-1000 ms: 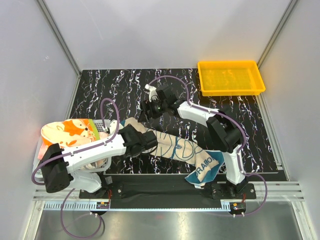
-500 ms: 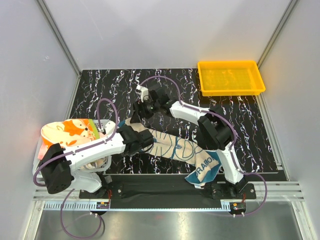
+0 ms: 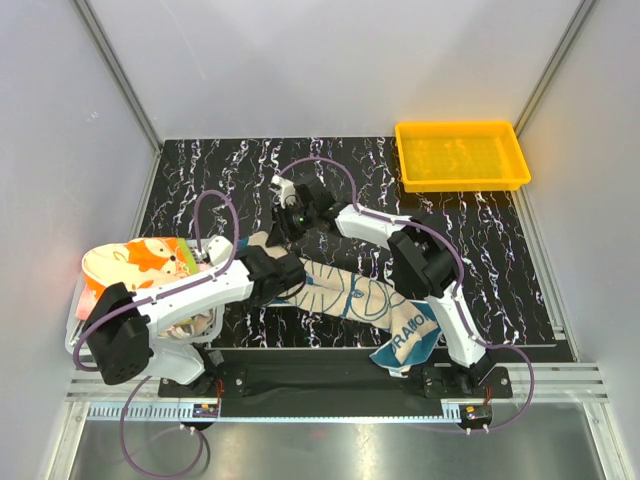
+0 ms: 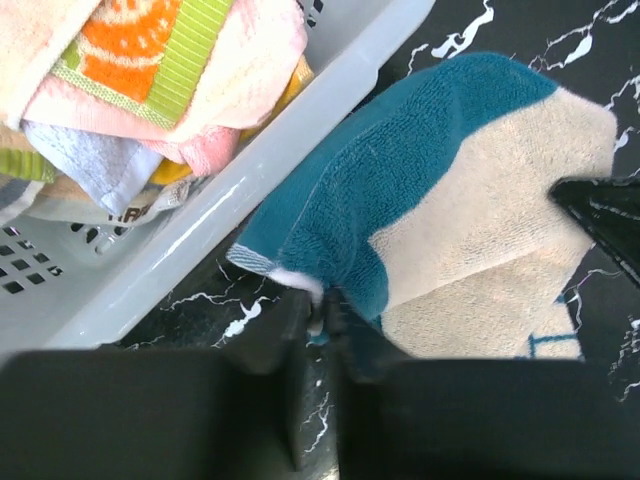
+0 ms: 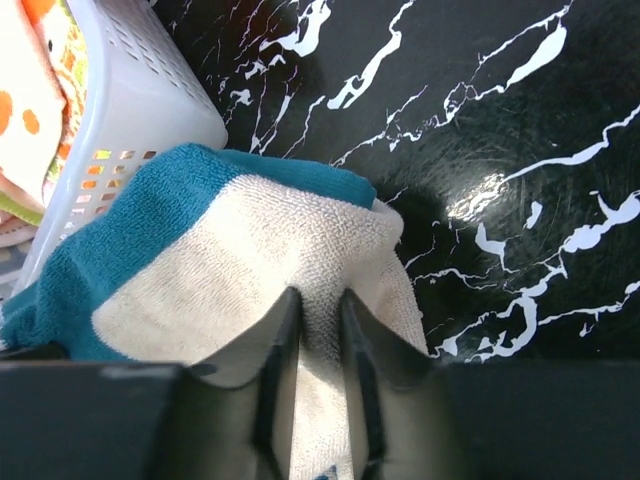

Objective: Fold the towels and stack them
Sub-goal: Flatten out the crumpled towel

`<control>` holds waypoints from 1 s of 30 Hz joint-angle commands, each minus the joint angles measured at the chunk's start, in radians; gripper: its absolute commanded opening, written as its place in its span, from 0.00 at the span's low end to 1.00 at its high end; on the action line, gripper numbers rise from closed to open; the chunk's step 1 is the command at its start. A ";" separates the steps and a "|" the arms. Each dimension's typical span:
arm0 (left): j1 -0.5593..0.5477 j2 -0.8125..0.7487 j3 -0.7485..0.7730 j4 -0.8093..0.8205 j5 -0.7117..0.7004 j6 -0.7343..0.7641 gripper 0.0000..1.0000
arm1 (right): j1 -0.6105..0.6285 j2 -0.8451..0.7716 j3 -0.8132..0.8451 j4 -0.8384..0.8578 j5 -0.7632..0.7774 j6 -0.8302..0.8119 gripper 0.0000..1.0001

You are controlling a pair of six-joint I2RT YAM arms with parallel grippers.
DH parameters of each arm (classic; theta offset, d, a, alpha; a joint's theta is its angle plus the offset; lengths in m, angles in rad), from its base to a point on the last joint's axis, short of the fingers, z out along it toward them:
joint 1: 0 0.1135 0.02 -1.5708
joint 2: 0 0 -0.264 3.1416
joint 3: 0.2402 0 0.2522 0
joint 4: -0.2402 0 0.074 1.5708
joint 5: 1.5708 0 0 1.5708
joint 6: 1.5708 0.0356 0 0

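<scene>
Teal towel (image 4: 400, 160) hem in left hand (image 4: 322, 308)

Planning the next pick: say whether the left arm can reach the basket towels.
Probably yes once freed: the basket sits beside the left gripper, its towels uncovered, but that gripper is shut on the teal towel.

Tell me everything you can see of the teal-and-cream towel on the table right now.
The teal-and-cream towel is terry, teal border around a cream middle with line drawing and teal lettering. It lies crumpled, stretched diagonally on the black marbled table, one end beside the white basket. The left gripper and right gripper pinch that end, jaws shut.
</scene>
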 commanded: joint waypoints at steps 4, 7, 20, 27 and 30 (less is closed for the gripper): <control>0.005 -0.009 0.090 -0.066 -0.137 0.159 0.00 | 0.007 -0.072 -0.004 0.030 0.076 0.014 0.04; 0.005 -0.029 0.127 0.000 -0.160 0.335 0.00 | -0.011 -0.154 -0.052 0.001 0.253 0.027 0.00; 0.302 0.065 0.697 0.722 0.283 1.376 0.00 | -0.246 -0.365 0.333 -0.470 0.688 -0.037 0.00; 0.316 0.191 1.153 0.615 0.390 1.573 0.00 | -0.246 -0.446 0.580 -0.542 0.854 -0.143 0.00; 0.315 0.125 1.140 0.623 0.435 1.623 0.00 | -0.246 -0.539 0.568 -0.539 0.861 -0.155 0.00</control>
